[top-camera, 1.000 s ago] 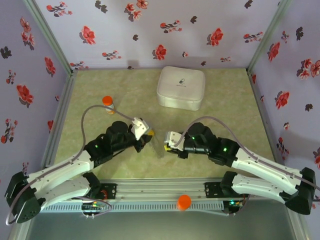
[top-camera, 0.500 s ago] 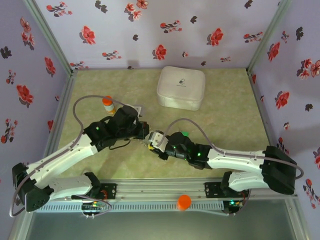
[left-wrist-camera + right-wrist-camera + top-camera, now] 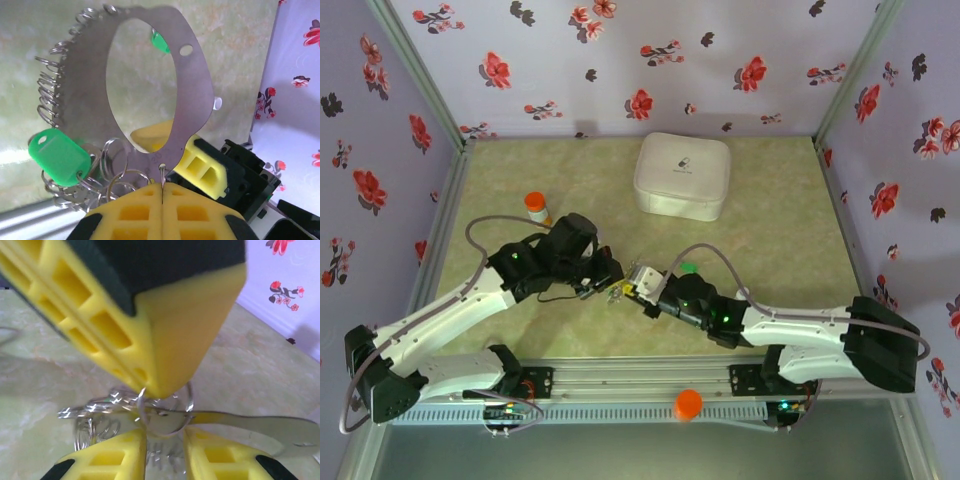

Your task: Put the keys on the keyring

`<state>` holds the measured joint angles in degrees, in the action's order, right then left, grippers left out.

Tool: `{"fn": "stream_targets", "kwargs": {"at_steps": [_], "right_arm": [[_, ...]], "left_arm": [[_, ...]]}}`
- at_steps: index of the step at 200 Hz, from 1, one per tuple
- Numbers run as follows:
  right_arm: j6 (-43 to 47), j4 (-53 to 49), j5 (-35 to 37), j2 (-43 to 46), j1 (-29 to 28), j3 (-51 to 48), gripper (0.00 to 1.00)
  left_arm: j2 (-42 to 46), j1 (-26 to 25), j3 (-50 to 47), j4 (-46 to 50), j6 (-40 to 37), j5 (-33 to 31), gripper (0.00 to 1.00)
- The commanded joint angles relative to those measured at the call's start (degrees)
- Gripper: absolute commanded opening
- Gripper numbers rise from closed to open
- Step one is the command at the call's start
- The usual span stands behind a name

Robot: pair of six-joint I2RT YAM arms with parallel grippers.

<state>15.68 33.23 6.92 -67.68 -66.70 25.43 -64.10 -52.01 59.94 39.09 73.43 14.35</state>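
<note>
The keyring (image 3: 192, 85) is a flat grey metal oval with a fringe of small wire rings along its left edge. My left gripper (image 3: 162, 187) is shut on a thin wire ring threaded through a hole at the loop's bottom. One green-headed key (image 3: 57, 155) hangs among the rings at lower left. A second green head (image 3: 160, 42) shows through the loop's opening, beyond it. In the right wrist view the keyring (image 3: 260, 422) lies edge-on, and my right gripper (image 3: 165, 435) stands open just under it. A wire ring dips between its fingertips. Both grippers meet mid-table: left gripper (image 3: 607, 282), right gripper (image 3: 632, 286).
An orange-capped little bottle (image 3: 535, 207) stands left of the arms and a white zipped case (image 3: 682, 175) sits at the back. An orange cap (image 3: 688, 404) rests on the front rail. A small white round cap (image 3: 216, 103) lies on the table. Floral walls close three sides.
The right arm swung left and brought its gripper up against the left gripper and the keyring. The left gripper turned a long way, almost on the spot. The right jaws have spread a little.
</note>
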Motion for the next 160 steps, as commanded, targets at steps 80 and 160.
{"fn": "stream_targets", "kwargs": {"at_steps": [80, 160], "right_arm": [[12.0, 5.9, 5.6, 5.8, -5.6, -4.6, 0.28], [13.9, 4.3, 7.3, 7.4, -6.8, -4.8, 0.25]], "left_arm": [[-0.1, 1.5, -2.7, -1.6, 15.5, 8.0, 0.0], [1.0, 2.2, -5.2, -4.3, 19.1, 8.7, 0.0]]}}
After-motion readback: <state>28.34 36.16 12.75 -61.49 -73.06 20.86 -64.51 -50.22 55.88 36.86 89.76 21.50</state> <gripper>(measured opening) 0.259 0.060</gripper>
